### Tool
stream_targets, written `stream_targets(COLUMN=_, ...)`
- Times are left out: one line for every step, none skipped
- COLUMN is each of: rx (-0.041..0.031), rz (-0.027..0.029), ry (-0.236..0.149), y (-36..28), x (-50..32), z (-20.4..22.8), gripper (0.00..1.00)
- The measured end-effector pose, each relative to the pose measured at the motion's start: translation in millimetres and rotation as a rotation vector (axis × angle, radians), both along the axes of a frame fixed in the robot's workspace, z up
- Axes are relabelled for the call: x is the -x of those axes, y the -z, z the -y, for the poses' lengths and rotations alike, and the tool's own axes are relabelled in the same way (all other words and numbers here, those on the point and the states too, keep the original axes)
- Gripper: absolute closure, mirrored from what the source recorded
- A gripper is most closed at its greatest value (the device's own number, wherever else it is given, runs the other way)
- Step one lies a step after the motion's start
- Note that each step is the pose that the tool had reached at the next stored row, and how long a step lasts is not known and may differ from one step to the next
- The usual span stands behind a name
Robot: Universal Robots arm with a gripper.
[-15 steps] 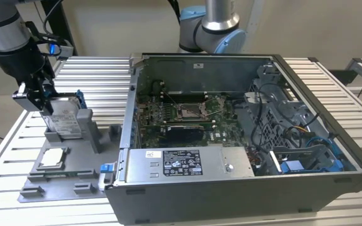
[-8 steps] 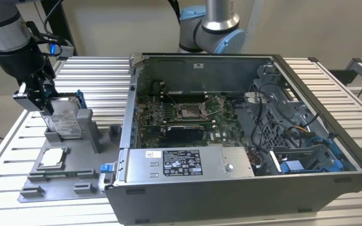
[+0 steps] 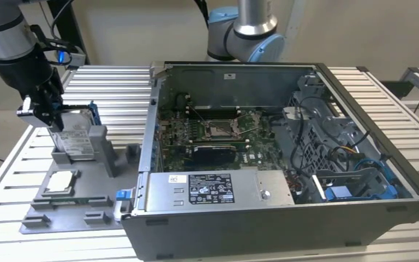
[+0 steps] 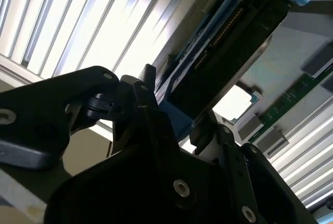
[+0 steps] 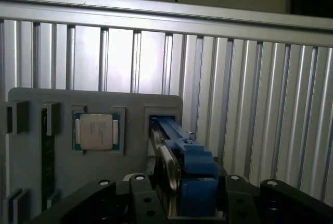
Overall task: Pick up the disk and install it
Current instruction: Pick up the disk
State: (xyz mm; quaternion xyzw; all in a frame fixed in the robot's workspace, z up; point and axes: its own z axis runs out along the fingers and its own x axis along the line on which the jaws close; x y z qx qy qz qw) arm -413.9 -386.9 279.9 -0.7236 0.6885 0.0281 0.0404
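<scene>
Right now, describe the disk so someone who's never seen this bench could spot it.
Find the open computer case, then the grey plate on the exterior view's left. The disk stands upright at the plate's back, the gripper open around its top; unlike the flat square processor chip in front, it has a blue frame.

A table [image 3: 107, 87] built of ribbed aluminium slats is seen in the exterior view. Two things are laid directly on it. An open computer case [image 3: 268, 229] is set on its side, open face upward, and takes up the middle and the exterior view's right of the table. A flat grey plate [image 3: 85, 194] is laid just beside the case, toward the exterior view's left. In the first wrist view the same plate is shown flat against the slats.
</scene>
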Motion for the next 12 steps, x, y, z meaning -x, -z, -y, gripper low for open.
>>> stream_targets(rx=0.0, rz=-0.0001, ry=0.0, y=0.0, x=0.0, z=0.0, gripper=0.0)
stream_targets(rx=0.0004, rz=-0.0002, ry=0.0, y=-0.1, x=0.0, z=0.1, gripper=0.0)
stream_targets(rx=-0.0004, rz=0.0, ry=0.0, y=0.0, x=-0.1, z=-0.1, gripper=0.0)
stream_targets(rx=-0.0002, rz=0.0001, ry=0.0, y=0.0, x=-0.1, z=-0.1, gripper=0.0)
stream_targets(rx=-0.0001, rz=0.0001, ry=0.0, y=0.0, x=-0.1, z=0.0, gripper=0.0)
stream_targets(rx=0.0, rz=0.0, ry=0.0, y=0.0, x=-0.1, z=0.0, gripper=0.0)
stream_targets(rx=0.0, rz=0.0001, ry=0.0, y=0.0, x=-0.1, z=0.0, gripper=0.0)
stream_targets(rx=0.0, rz=0.0, ry=0.0, y=0.0, x=-0.1, z=0.0, gripper=0.0)
stream_targets(rx=0.0, rz=0.0, ry=0.0, y=0.0, x=-0.2, z=0.0, gripper=0.0)
stream_targets(rx=0.0, rz=0.0, ry=0.0, y=0.0, x=-0.3, z=0.0, gripper=0.0)
stream_targets(rx=0.0, rz=0.0, ry=0.0, y=0.0, x=-0.3, z=0.0, gripper=0.0)
stream_targets(rx=0.0, rz=0.0, ry=0.0, y=0.0, x=-0.3, z=0.0, gripper=0.0)
